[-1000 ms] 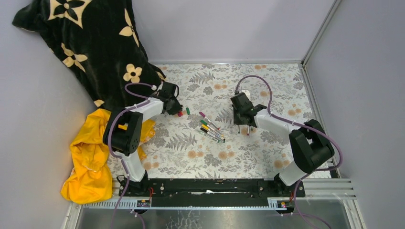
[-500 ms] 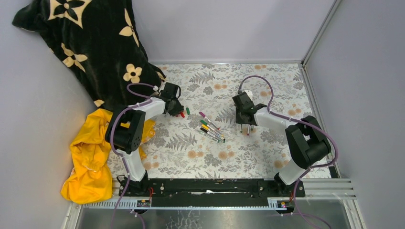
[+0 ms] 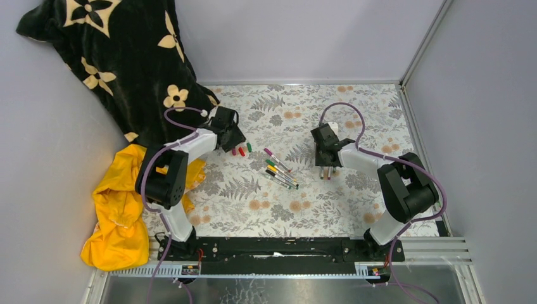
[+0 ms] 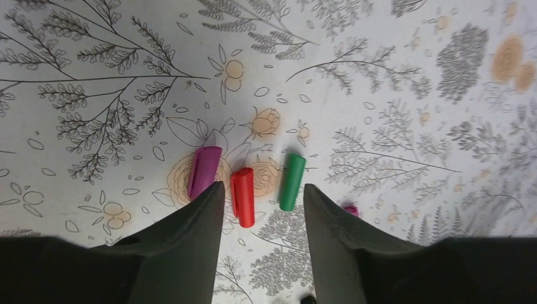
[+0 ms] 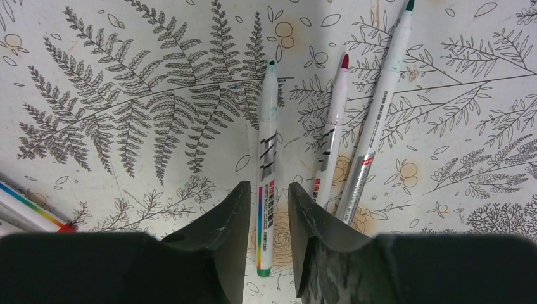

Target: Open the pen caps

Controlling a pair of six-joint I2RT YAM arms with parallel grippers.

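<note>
Leftward of pen caps (image 3: 241, 151), black blanket (image 3: 120, 57)

Left arm (image 3: 190, 144) and right arm (image 3: 364, 159) both low and forward, wrists tipped down, jaws of each parted.

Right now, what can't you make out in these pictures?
Left wrist view: a pink thing is mostly hidden behind a finger of the left claw.
Right wrist view: the right claw covers the lower end of the red-tipped pen; the picture's left edge cuts off the pen pile.
Top view: the loose caps are too small for detail.
</note>
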